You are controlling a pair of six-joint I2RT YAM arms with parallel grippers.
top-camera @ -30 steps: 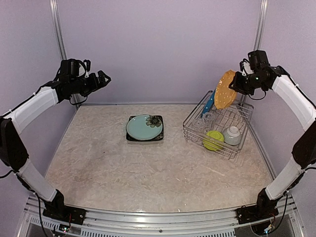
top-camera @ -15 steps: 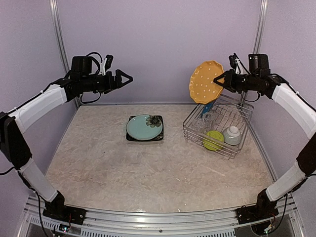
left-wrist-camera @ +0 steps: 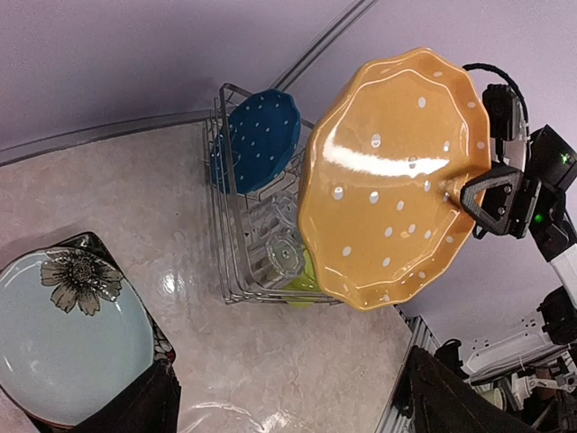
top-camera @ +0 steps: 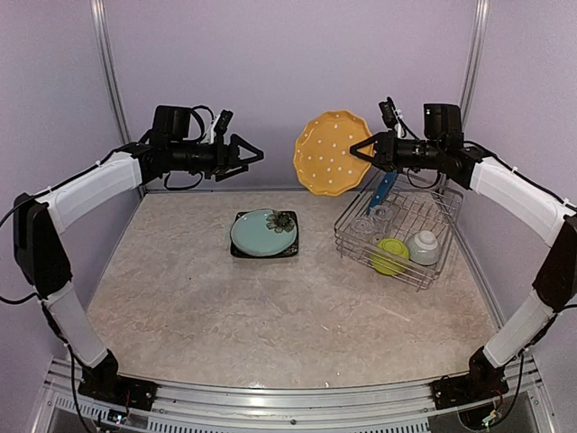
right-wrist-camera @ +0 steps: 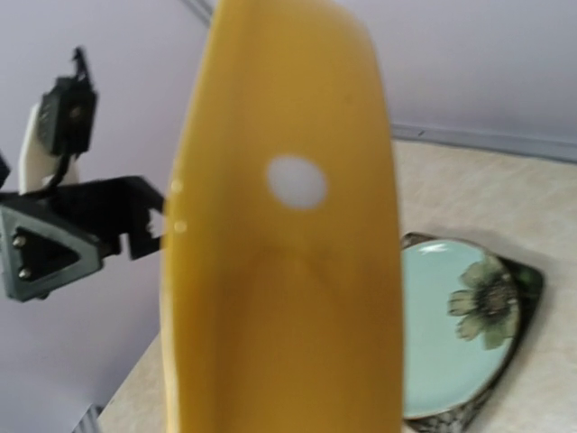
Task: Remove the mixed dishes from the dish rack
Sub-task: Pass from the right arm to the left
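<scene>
I'm pinching the glossy, scalloped, white-dotted yellow plate [top-camera: 327, 165] by its rim in the right gripper [top-camera: 359, 152]; the left gripper [top-camera: 255, 155] is gaping wide.

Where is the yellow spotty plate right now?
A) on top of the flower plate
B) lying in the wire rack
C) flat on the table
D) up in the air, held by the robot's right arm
D: the right end effector pinches the yellow plate by its edge, holding it up in the air, outside the dish rack.
</scene>
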